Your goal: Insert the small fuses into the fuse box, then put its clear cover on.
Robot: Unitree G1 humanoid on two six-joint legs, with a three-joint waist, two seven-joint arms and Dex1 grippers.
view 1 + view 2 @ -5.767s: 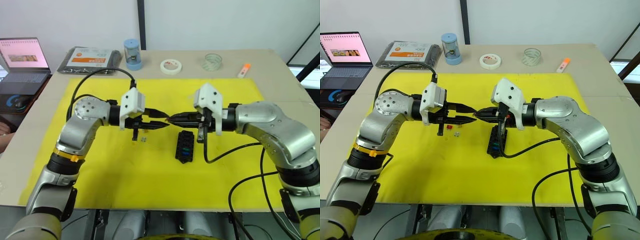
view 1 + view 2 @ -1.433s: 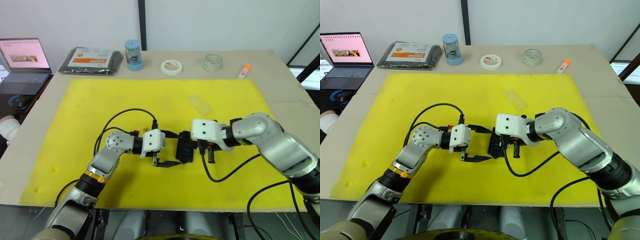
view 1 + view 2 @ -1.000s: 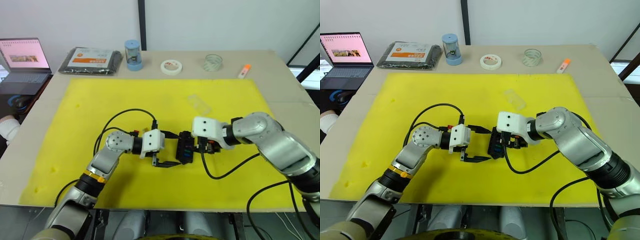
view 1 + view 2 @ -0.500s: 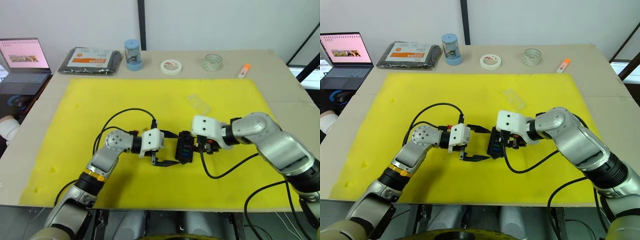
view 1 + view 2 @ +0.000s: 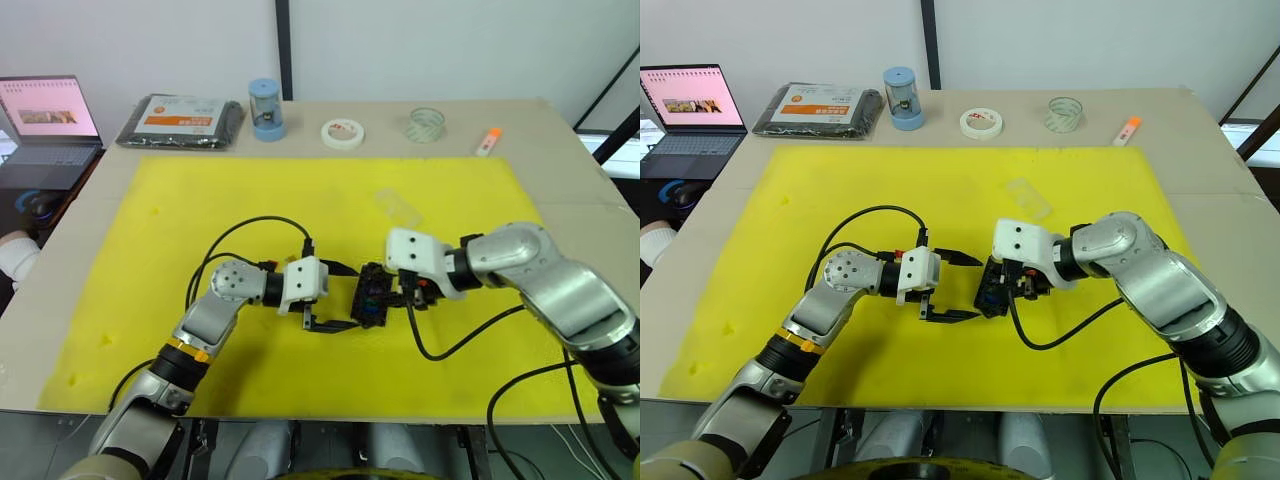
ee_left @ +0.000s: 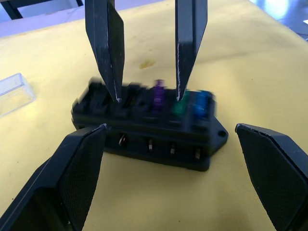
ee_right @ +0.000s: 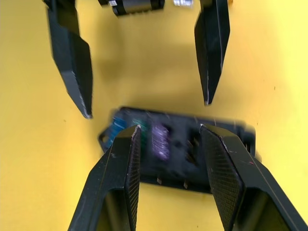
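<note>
Your left hand (image 5: 958,287) is spread wide, its two black fingers well apart and gripping nothing; they point at the fuse box (image 5: 995,287) from its left side, with a gap between the tips and the block. In the left wrist view those fingers frame the box from either side without touching it.

Your right hand (image 7: 169,137) is partly open and reaches over the fuse box from the right. In the right wrist view its fingertips sit at the box's upper face, one beside a green fuse (image 7: 137,126) and the other further along the row; you cannot tell whether they actually press on the box.

The fuse box lies flat on the yellow mat (image 5: 150,250), near the middle of the counter (image 5: 560,130) and somewhat toward its front edge. It is a black block with rows of slots. A blue fuse (image 6: 201,101), the green one and a purple fuse (image 6: 158,92) stand in neighbouring slots at one end; the remaining slots look dark and blurred.

The clear cover (image 5: 1028,198) lies by itself on the mat, further toward the counter's back edge and apart from both hands.
</note>
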